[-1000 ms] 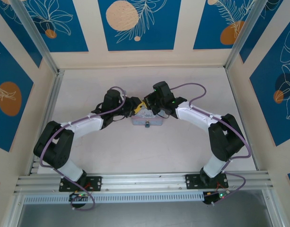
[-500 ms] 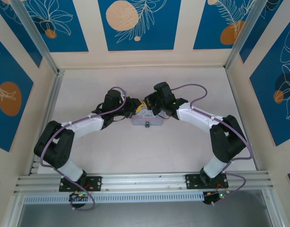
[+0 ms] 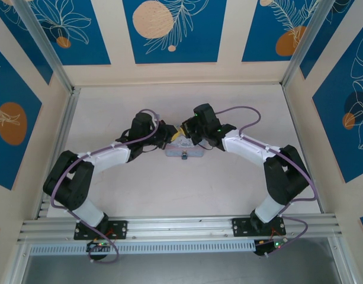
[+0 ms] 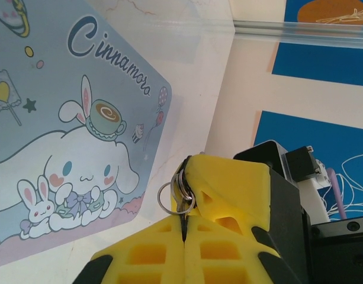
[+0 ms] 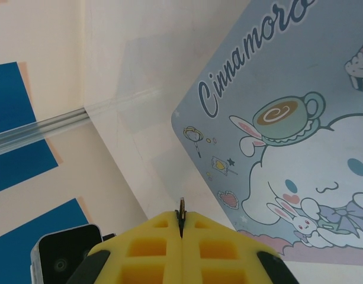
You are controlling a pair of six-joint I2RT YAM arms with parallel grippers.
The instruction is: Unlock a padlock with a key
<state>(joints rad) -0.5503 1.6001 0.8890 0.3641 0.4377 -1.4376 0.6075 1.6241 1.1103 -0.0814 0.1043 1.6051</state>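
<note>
Looking down from above, we see both arms meeting over the pale blue cartoon tin (image 3: 193, 152) in the middle of the bench (image 3: 169, 195); the padlock (image 3: 184, 157), a tiny dark speck, sits at the tin's near edge; the left gripper (image 4: 184, 223) is pressed fully closed on the key (image 4: 182, 206), whose ring (image 4: 167, 195) juts from the tips just beside the tin; the right gripper (image 5: 181, 225) is likewise clamped together, a thin metal sliver (image 5: 181, 208) standing out of its seam; one of its yellow fingers (image 4: 228, 183) touches the ring; whether the sliver belongs to the same key we cannot tell.
</note>
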